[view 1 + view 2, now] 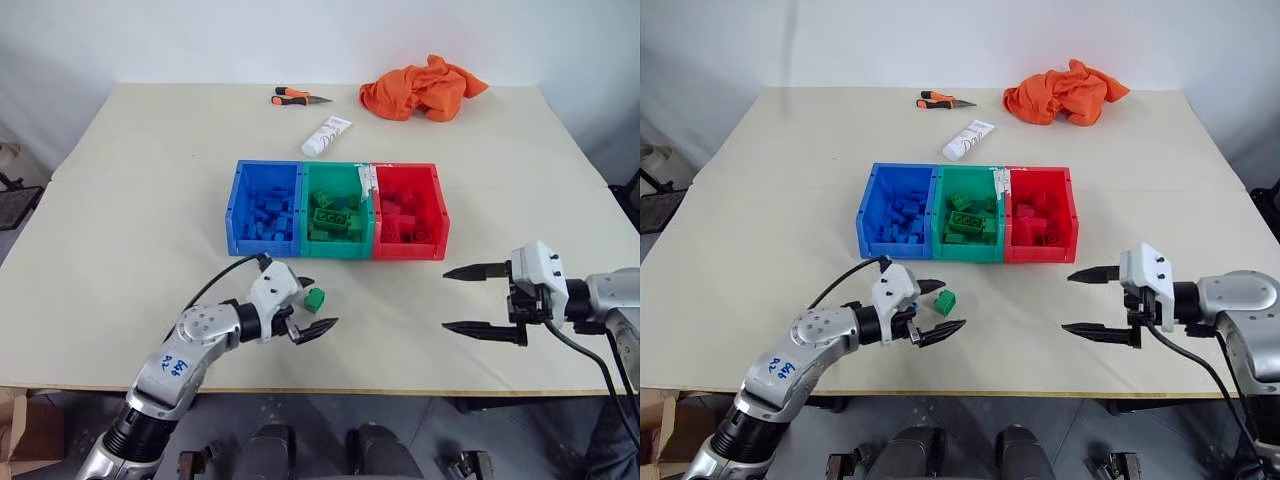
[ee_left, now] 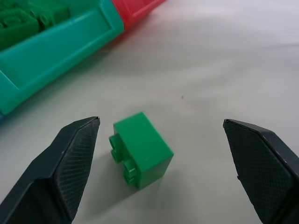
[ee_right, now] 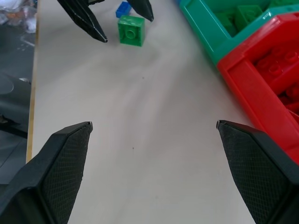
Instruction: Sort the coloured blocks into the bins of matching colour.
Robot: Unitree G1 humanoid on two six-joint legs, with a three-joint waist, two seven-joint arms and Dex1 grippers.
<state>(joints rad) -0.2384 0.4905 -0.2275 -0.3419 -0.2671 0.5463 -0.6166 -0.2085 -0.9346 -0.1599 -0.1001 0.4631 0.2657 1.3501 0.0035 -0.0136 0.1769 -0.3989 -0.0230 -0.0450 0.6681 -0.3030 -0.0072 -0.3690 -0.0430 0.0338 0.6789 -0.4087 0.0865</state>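
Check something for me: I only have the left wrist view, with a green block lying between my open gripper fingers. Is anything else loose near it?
Observer: Yes. The right wrist view shows a tiny blue block right beside the green block, by the left gripper.
Operator: Is the right gripper in my way?
Observer: No. The right gripper hovers open and empty over the table, off to the right, nearer than the red bin.
Operator: Where does blue go?
Observer: The blue bin is at the left end of the row, next to the green bin.
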